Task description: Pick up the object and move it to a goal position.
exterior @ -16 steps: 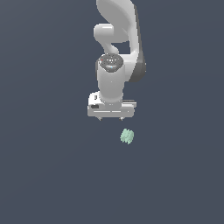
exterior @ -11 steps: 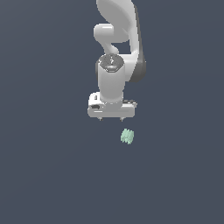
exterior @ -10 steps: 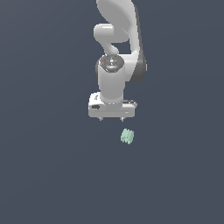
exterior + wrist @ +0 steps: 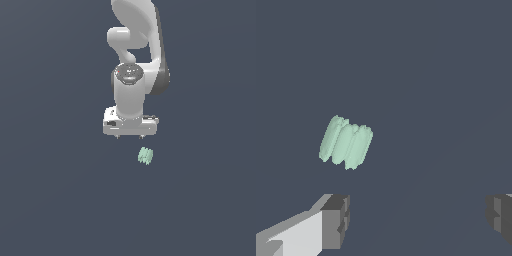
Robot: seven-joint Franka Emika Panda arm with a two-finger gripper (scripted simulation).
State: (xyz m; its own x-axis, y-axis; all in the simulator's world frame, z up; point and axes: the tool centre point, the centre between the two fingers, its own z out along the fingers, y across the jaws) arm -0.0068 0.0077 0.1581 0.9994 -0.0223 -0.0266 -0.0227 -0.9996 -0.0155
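Observation:
The object (image 4: 146, 156) is a tiny pale mint-green ridged lump lying on the flat dark grey floor. It lies just below and slightly toward the exterior view's right of my white gripper (image 4: 129, 136). In the wrist view the object (image 4: 346, 142) sits ahead of the gripper (image 4: 418, 220), off to the side of one grey fingertip (image 4: 336, 220) and outside the gap. The jaws stand wide apart and hold nothing.
The white arm (image 4: 137, 45) rises behind the gripper toward the top of the exterior view. The dark grey floor (image 4: 55, 200) shows all around.
The gripper has shifted a little toward the exterior view's right and toward the object. The object has not moved.

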